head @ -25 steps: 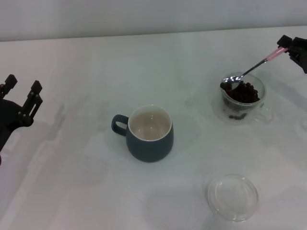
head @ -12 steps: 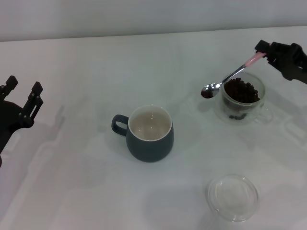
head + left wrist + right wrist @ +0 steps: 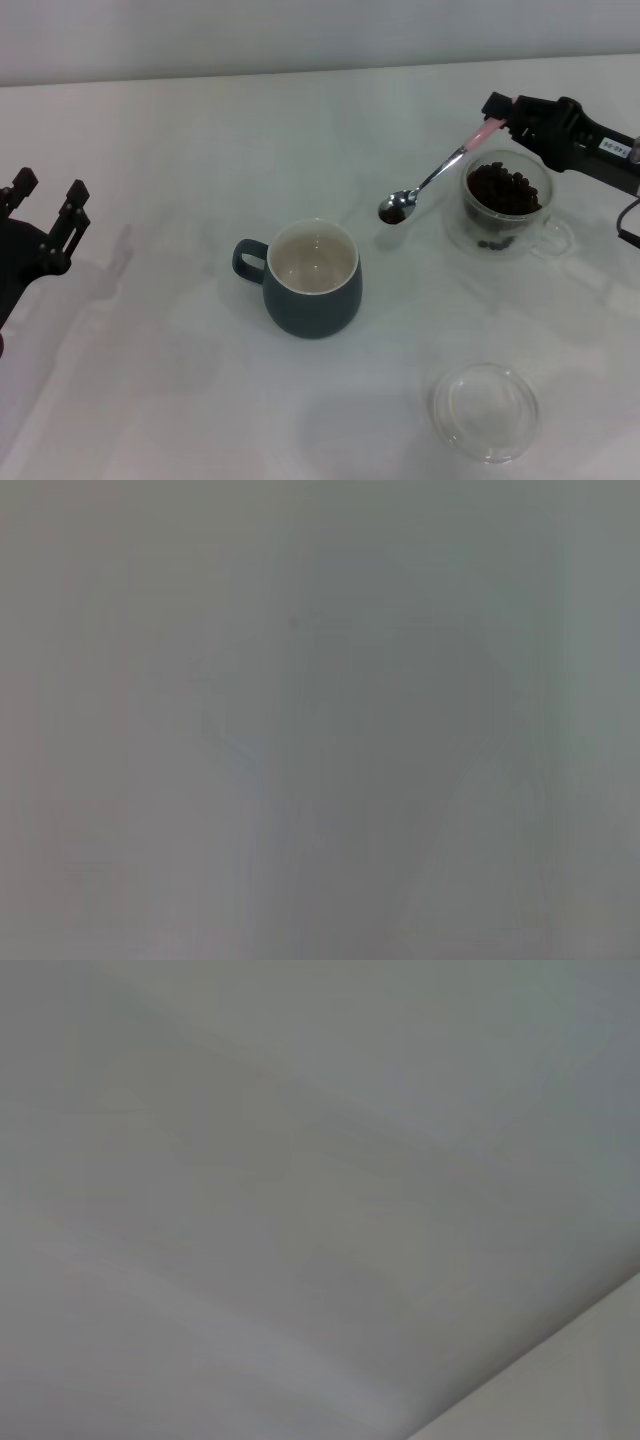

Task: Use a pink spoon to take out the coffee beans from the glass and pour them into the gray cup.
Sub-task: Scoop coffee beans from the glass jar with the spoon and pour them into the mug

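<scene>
Leftward from glass (image 3: pixel 505 205) went right end effector (image 3: pixel 497 118), gripping pink spoon (image 3: pixel 430 182).

My right gripper (image 3: pixel 497 118) pinches the spoon (image 3: pixel 432 180) by its pink handle, beans (image 3: pixel 397 213) in the bowl, hanging between the glass (image 3: pixel 506 205) and the gray cup (image 3: pixel 312 277).

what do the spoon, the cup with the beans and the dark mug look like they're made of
The pink spoon looks like polished metal: its bowl and stem shine silver, and the pale pink handle may be plastic or a coating. The glass seems to be clear glass, since the coffee beans show through its wall. The gray cup looks like glazed ceramic, opaque blue-gray outside, cream inside.
</scene>
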`<state>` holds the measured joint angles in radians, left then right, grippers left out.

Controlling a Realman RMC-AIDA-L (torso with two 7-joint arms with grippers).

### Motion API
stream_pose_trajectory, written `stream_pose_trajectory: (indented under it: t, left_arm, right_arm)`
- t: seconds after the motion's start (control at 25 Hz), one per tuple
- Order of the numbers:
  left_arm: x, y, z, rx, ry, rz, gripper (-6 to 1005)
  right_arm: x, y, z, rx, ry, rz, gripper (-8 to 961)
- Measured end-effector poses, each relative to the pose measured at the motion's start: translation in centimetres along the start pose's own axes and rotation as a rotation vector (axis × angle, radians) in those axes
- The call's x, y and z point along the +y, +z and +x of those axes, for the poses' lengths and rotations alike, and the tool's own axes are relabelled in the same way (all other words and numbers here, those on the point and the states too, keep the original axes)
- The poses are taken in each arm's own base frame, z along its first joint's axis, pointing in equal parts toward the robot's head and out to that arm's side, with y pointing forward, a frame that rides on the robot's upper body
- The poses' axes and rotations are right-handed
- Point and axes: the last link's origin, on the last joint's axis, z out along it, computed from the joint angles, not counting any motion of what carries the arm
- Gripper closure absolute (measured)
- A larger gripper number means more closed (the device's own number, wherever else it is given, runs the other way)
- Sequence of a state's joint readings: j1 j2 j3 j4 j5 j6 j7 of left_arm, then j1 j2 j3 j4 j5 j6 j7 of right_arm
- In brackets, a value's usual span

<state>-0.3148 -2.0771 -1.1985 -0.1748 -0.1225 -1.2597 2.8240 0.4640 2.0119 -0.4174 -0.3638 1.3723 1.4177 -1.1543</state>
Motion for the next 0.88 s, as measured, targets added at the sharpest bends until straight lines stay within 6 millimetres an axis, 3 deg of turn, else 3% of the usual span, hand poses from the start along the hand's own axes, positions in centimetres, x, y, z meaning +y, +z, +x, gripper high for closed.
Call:
stream_pose_trajectory:
  t: [0.68, 0.88]
  left_arm:
    - [-0.1, -0.1, -0.5, -0.027, -0.007, 0.01, 407]
    - [-0.1, -0.1, -0.5, -0.027, -0.009, 0.01, 407]
  right_arm:
    - [1.7, 4.3, 2.8, 0.127, -0.005, -0.092, 796]
    - [2.3, 5.4, 3.3, 0.169, -0.087, -0.114, 796]
